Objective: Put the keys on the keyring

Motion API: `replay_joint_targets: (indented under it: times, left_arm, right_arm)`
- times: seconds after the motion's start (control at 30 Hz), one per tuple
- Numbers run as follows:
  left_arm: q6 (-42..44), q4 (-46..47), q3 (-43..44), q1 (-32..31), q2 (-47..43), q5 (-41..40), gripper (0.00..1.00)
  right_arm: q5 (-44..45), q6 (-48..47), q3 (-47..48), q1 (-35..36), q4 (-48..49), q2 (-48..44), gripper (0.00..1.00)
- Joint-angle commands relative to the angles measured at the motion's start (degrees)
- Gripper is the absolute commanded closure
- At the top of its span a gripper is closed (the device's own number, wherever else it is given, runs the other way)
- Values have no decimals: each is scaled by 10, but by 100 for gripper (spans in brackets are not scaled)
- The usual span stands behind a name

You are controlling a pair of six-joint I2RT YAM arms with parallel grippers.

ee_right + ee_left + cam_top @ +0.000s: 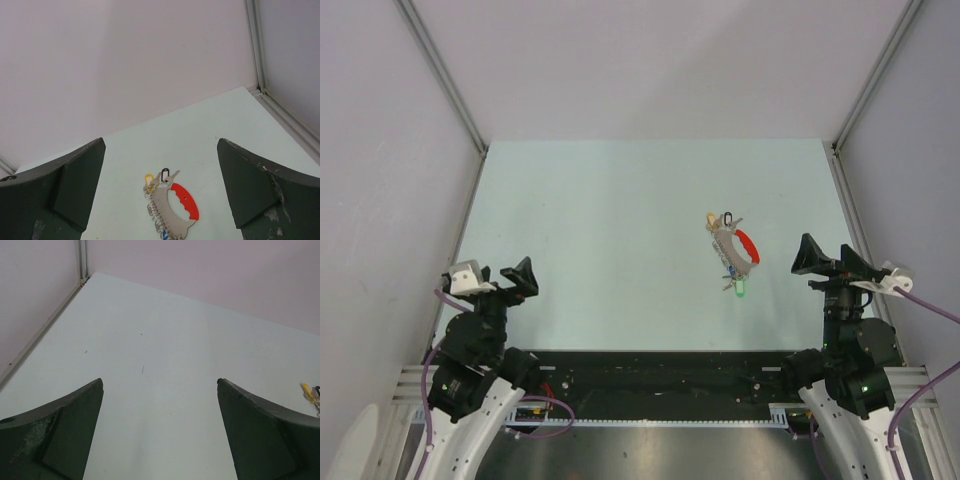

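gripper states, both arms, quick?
left gripper: open, holding nothing.
right gripper: open, holding nothing; the keyring lies untouched ahead of it.

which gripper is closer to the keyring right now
Right. The right gripper sits just right of the keyring; the left gripper is far off to its left.

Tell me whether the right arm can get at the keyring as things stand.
Probably yes. The keyring lies on the table close to the open right gripper, and nothing stands between them in the top or right wrist view.
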Motion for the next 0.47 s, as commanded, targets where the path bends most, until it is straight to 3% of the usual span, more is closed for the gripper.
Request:
replay_joint_targets:
  times: [0.0,0.43]
  left_arm:
    - [9,29,14,3,-68,-34,0]
    - [40,40,35,4,-47,-30,0]
  right_arm:
    - [22,-6,18,-6,6,0,0]
    - [-4,1,23,-11,-19,-1,0]
